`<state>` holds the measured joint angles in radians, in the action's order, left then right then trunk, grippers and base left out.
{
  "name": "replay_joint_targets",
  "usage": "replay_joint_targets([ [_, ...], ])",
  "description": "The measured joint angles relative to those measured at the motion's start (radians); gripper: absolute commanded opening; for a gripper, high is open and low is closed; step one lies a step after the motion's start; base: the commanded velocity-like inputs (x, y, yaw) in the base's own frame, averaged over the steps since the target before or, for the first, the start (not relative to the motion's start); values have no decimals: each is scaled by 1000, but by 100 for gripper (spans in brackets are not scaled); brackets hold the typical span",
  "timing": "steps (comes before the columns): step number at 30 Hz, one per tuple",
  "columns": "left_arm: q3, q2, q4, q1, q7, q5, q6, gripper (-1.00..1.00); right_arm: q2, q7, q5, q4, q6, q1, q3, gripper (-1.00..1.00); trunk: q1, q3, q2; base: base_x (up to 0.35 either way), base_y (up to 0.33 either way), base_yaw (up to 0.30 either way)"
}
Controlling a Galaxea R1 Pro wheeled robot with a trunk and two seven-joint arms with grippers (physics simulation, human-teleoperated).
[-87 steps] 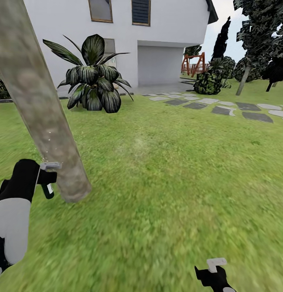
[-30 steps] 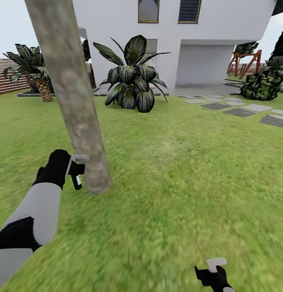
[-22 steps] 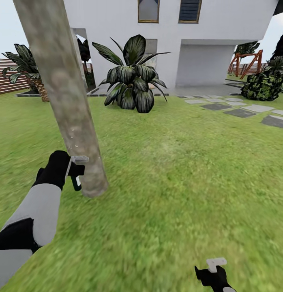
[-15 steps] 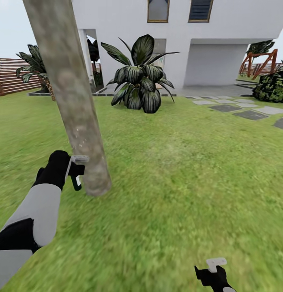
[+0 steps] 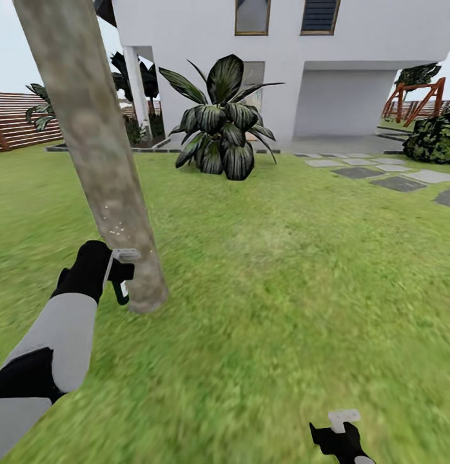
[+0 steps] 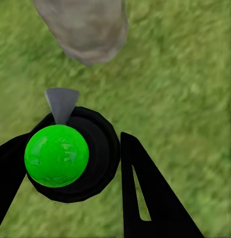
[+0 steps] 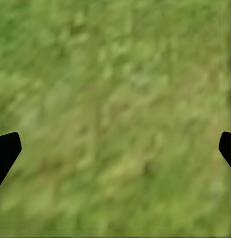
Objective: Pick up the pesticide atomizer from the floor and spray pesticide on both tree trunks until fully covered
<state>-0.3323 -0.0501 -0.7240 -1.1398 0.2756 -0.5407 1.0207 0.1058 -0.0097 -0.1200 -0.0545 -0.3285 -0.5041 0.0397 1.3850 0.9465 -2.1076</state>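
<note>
Left gripper (image 5: 115, 274) clamps the atomizer (image 6: 70, 153), its grey nozzle just beside the trunk (image 5: 99, 161) near its foot. Pale specks dot the bark above the nozzle. Right gripper (image 7: 115, 148) hangs low over the grass (image 5: 283, 290), fingers spread wide, holding nothing. A leafy plant (image 5: 218, 122) stands before the white house (image 5: 354, 58).

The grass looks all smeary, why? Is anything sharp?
In the head view the grass is a blurry smear near the camera, while the tree trunk and the leafy plant look crisp. In the left wrist view the spray bottle is sharp against soft grass. In the right wrist view the grass is only fuzzy green blotches.
</note>
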Motion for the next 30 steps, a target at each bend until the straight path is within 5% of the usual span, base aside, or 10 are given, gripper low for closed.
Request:
replay_joint_targets([
  [7, -1, -33, 2, 53, -1, 2, -5, -100, -1, 0, 0, 0, 0, 0, 0, 100, 0, 0, 0, 216, -157, 252],
  [30, -2, -32, 9, 75, -1, 2, -9, -100, 0, 0, 1, 0, 0, 0, 0, 100, 1, 0, 0, 4, -184, 39],
])
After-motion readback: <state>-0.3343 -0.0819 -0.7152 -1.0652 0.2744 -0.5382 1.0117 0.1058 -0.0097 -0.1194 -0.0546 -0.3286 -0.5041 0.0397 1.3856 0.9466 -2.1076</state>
